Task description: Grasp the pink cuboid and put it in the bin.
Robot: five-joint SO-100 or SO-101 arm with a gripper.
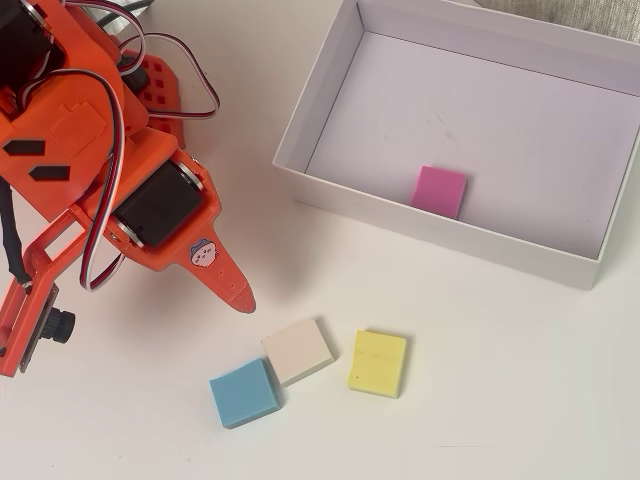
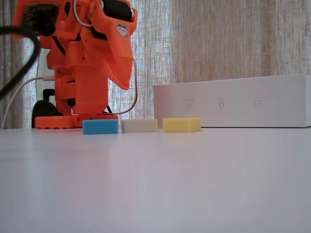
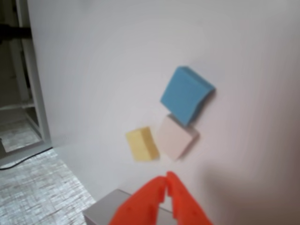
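Note:
The pink cuboid (image 1: 440, 191) lies flat on the floor of the bin (image 1: 450, 235), close to its near wall in the overhead view. It is hidden behind the bin's white wall (image 2: 233, 102) in the fixed view and out of the wrist view. My orange gripper (image 1: 235, 295) is shut and empty. It hangs above the table left of the bin, apart from the cuboid. In the wrist view the gripper (image 3: 166, 180) shows its two tips touching, with a corner of the bin (image 3: 108, 206) below them. In the fixed view the gripper (image 2: 124, 82) points down above the table.
A blue block (image 1: 245, 392), a beige block (image 1: 299, 350) and a yellow block (image 1: 379, 362) lie close together on the white table below the gripper. They also show in the fixed view and the wrist view. The arm's base and cables stand at the upper left.

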